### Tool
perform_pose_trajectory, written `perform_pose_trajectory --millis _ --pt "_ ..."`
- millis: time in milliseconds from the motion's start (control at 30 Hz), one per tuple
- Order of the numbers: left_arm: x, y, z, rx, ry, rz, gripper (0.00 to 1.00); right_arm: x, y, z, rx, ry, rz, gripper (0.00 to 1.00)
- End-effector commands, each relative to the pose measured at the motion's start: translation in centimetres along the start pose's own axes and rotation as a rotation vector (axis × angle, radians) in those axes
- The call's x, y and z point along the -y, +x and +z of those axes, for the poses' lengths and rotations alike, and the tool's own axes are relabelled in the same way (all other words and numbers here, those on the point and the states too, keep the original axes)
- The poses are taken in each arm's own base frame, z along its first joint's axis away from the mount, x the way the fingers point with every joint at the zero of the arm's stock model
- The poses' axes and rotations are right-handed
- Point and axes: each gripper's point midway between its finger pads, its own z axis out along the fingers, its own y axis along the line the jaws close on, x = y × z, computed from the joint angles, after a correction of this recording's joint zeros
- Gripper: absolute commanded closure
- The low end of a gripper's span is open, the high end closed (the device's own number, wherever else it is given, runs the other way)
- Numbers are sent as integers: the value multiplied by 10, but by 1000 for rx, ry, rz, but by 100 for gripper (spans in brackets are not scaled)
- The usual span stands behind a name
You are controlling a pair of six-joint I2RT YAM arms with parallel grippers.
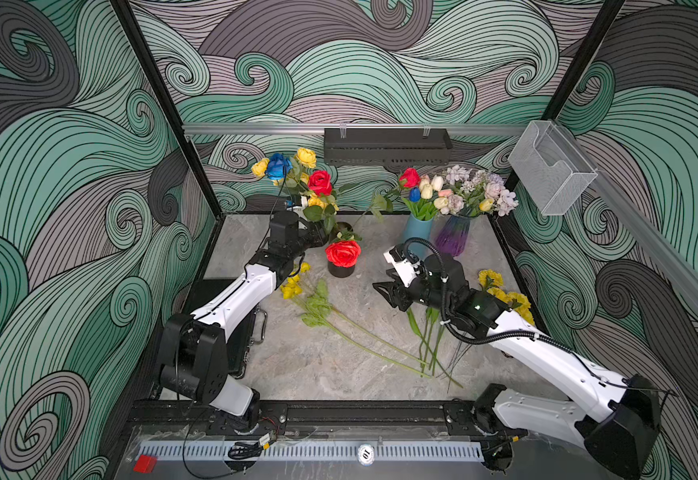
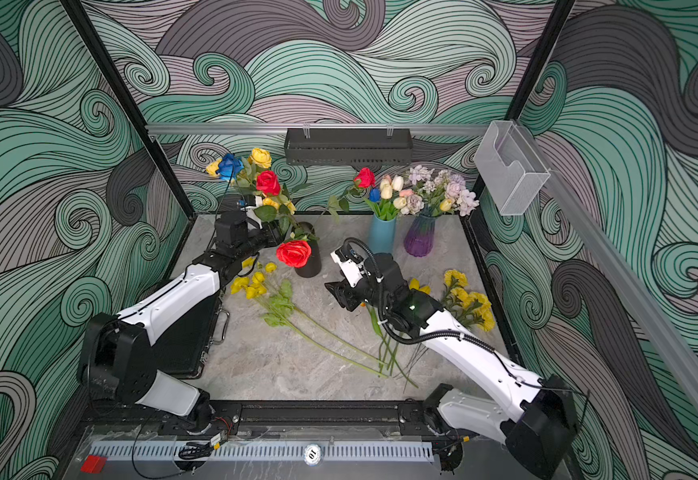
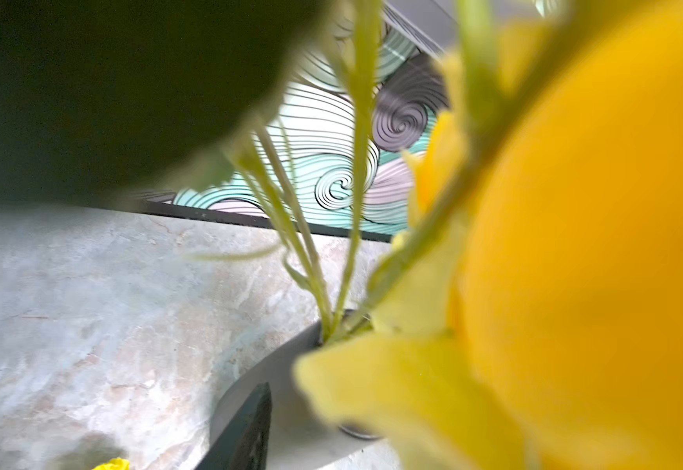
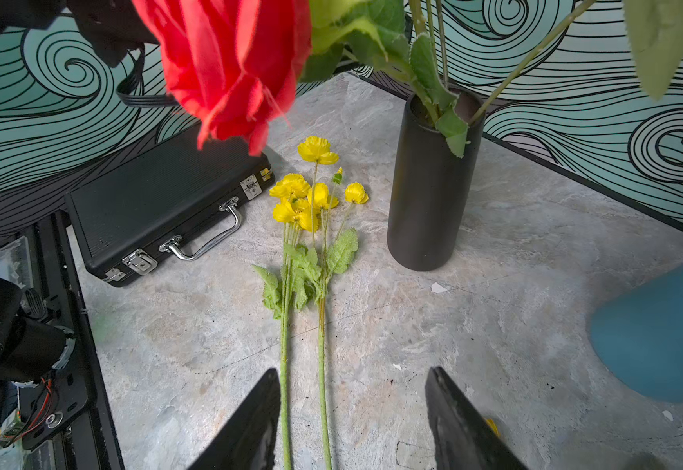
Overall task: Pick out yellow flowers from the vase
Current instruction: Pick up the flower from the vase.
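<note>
three vases (image 1: 417, 232), two heaps of yellow flowers (image 1: 291, 289), right fingers (image 4: 250, 427) parted, empty, left fingers (image 3: 246, 427) unclear

Marbled grey tabletop (image 1: 322, 365) carried three upright vases: black vase (image 4: 429, 195), blue vase (image 1: 417, 232) and purple vase (image 1: 453, 239) side by side behind. Black case (image 4: 161, 203) lay flat at left edge. Yellow sprays (image 1: 291, 289) lay mid-left, yellow pom-poms (image 1: 518, 301) at right edge.
</note>
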Motion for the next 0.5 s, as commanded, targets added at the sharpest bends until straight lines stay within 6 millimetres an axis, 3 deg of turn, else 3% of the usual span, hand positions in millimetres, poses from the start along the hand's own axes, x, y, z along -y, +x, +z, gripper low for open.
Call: perform_pose_trajectory --millis 0,300,467 --pt "17 -17 0 20 30 45 55 -1 0 -4 9 -9 1 43" --pt "19 -27 4 35 -1 75 61 -2 2 -3 5 -12 2 43" --pt "20 -32 7 50 -14 84 53 -2 2 -1 1 -15 3 43"
